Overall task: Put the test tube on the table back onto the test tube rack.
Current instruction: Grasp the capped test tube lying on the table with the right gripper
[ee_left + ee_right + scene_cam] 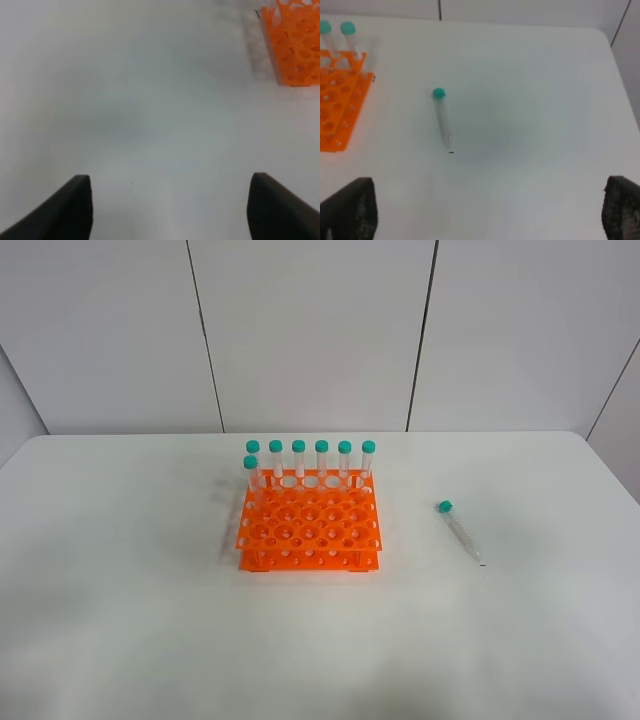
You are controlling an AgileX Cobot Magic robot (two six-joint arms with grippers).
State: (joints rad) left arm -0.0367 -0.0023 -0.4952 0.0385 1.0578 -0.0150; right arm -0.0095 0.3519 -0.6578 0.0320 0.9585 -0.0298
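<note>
A clear test tube (460, 530) with a teal cap lies flat on the white table (120, 620), right of the orange test tube rack (309, 528). Several teal-capped tubes (310, 462) stand along the rack's back row and one at its left. Neither arm shows in the exterior high view. The right wrist view has the lying test tube (442, 118) ahead of my right gripper (490, 210), whose fingers (350, 210) stand wide apart and empty. My left gripper (170, 205) is open over bare table, with a corner of the rack (295, 42) ahead of it.
Grey wall panels (310, 330) rise behind the table's far edge. The table's right edge (620, 85) and rounded corner show in the right wrist view. Bare white tabletop surrounds the rack and the tube.
</note>
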